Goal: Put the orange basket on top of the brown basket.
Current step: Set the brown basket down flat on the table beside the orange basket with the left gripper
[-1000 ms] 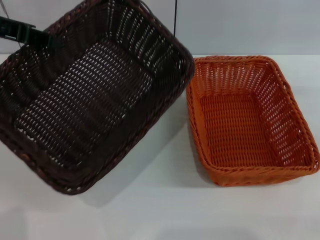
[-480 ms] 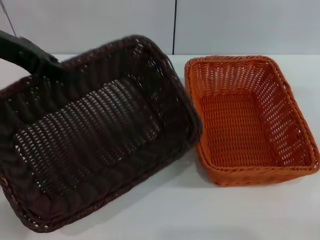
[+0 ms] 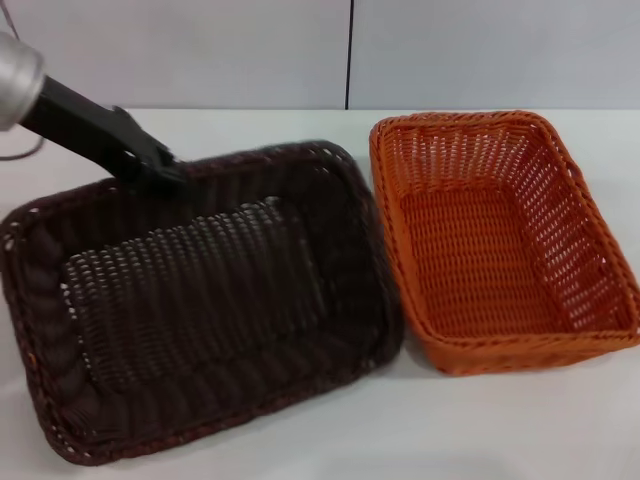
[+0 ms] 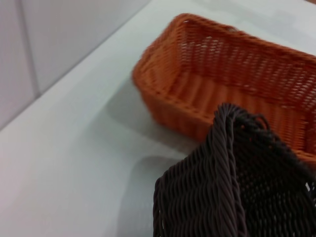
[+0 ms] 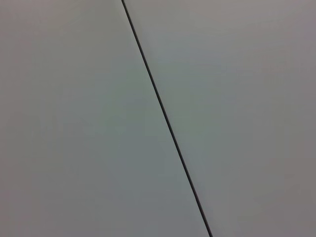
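Observation:
The brown basket [image 3: 200, 300] hangs open side up just over the left of the white table, skewed, its right rim close to the orange basket [image 3: 490, 250]. My left gripper [image 3: 158, 168] reaches in from the far left and is shut on the brown basket's far rim. The orange basket stands open side up at the right, empty. The left wrist view shows a corner of the brown basket [image 4: 222, 187] in front of the orange basket [image 4: 222, 64]. My right gripper is out of view.
The white table [image 3: 450, 430] runs to a pale wall with a dark vertical seam [image 3: 349, 50] behind the baskets. The right wrist view shows only that wall and seam [image 5: 163, 118].
The brown basket, held high and tilted before, has come down and levelled out just over the left of the table. My left gripper came down with it. The orange basket has not moved.

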You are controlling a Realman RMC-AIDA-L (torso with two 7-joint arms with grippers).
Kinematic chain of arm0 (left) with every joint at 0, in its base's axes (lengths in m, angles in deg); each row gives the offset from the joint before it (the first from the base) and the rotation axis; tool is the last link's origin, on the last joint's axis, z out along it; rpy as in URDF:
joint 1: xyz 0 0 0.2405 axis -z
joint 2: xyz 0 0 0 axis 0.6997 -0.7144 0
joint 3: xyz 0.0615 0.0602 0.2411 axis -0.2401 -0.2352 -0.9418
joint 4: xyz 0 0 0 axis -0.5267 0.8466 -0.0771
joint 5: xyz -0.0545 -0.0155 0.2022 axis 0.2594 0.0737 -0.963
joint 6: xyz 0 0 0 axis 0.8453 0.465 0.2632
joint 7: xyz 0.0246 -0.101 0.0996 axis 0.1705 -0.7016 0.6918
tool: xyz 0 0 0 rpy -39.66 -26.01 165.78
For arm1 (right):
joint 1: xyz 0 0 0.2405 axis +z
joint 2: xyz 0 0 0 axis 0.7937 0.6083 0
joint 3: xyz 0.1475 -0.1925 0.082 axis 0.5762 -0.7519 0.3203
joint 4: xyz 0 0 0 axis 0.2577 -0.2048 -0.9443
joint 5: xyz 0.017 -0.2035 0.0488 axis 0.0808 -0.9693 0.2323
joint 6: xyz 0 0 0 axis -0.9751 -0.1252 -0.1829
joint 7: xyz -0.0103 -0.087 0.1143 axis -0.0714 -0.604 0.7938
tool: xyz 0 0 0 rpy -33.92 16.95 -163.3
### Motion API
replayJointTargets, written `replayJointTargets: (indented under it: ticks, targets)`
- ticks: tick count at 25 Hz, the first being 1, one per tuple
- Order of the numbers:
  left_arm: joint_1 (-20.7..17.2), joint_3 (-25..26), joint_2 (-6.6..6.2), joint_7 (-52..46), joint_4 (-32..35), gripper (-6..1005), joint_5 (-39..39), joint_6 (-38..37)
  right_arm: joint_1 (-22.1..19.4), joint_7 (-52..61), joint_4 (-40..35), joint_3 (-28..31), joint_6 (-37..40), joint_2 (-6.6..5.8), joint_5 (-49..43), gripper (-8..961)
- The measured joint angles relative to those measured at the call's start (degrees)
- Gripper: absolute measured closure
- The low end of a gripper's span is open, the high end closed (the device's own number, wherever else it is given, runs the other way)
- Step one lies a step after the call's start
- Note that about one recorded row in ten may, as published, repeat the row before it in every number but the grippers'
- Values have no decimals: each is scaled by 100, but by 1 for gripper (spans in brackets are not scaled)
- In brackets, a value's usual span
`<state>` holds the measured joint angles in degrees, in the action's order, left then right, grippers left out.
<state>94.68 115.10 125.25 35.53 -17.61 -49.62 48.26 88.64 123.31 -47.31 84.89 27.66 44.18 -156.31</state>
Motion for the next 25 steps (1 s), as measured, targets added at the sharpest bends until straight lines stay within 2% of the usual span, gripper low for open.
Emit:
replayJointTargets:
  ticks: [1,2,3,4,5,9,10,16,21,23,24,25]
  targets:
    - [56,-9,160,97,16,789,-1,-13,-10,4,2,0,0,10,0,255]
    - [56,-9,160,97,16,789,-1,-13,-23,7,2,0,1,21,0,255]
    - [90,-13,252,146,5,789,0,-26,-31,8,3,0,2,27,0,256]
    - [181,-17,423,250,-12,789,7,-92,-47,10,4,0,2,33,0,256]
    - [181,-17,423,250,-12,789,7,-92,-47,10,4,0,2,33,0,256]
    - [571,-114,768,432,174,789,5,-340,-57,-1,4,0,3,34,0,256]
    - [638,-182,817,451,253,789,4,-404,-57,-1,4,0,3,34,0,256]
    - [715,-307,829,425,353,788,2,-450,-64,-17,4,0,-1,34,0,256]
    - [659,-367,715,-367,228,787,-73,-363,-92,-17,4,1,-27,32,-1,255]
    - [628,-380,720,-442,152,787,-116,-359,-93,-17,3,3,-35,30,0,255]
    - [530,-372,764,-510,-9,787,-204,-337,-92,-8,4,4,-43,25,0,255]
    - [530,-372,764,-510,-9,752,-204,-337,-92,-8,4,4,-43,25,0,255]
